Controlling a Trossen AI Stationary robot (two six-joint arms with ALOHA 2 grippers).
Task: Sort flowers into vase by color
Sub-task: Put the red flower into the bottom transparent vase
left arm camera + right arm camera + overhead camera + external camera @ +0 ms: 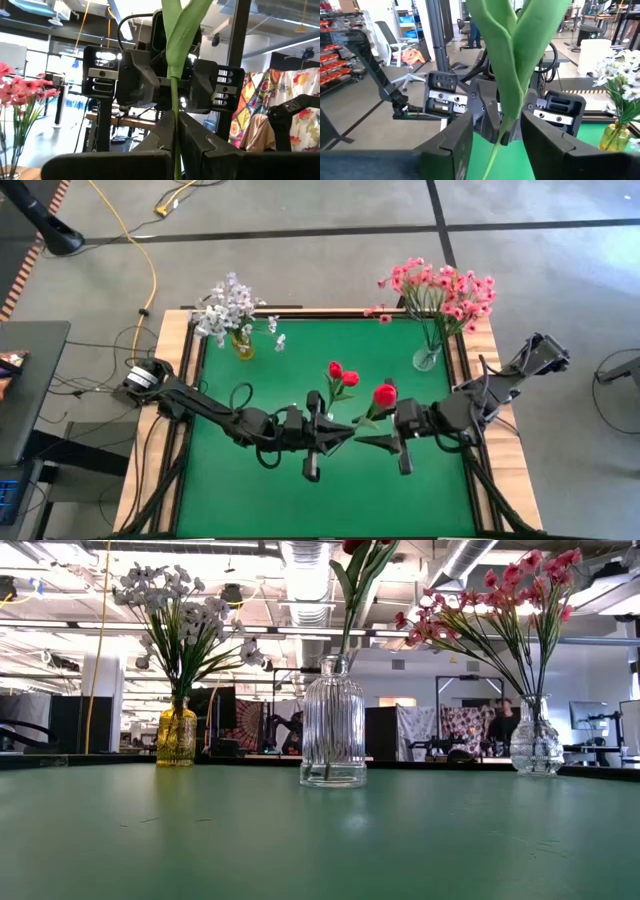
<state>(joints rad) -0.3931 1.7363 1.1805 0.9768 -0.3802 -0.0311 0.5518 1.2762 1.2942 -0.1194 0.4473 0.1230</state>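
We are seeing the green table (250, 490) carrying three vases, with the clear ribbed vase (333, 735) at centre holding two red buds (342, 375). Above it the left gripper (335, 440) is pinching a third red bud's (385, 394) stem (174, 120) between closed fingers. Facing it, the right gripper (378, 442) is standing with fingers parted around the leaves (512, 65), not gripping.

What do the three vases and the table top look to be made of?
The ribbed clear middle vase looks like glass: you see the room through it and it glints. The small round clear vase holding pink sprays looks like glass too. The squat amber-yellow vase seems tinted glass, though plastic is possible. The green table top looks like matte felt or a mat, with only a faint sheen.
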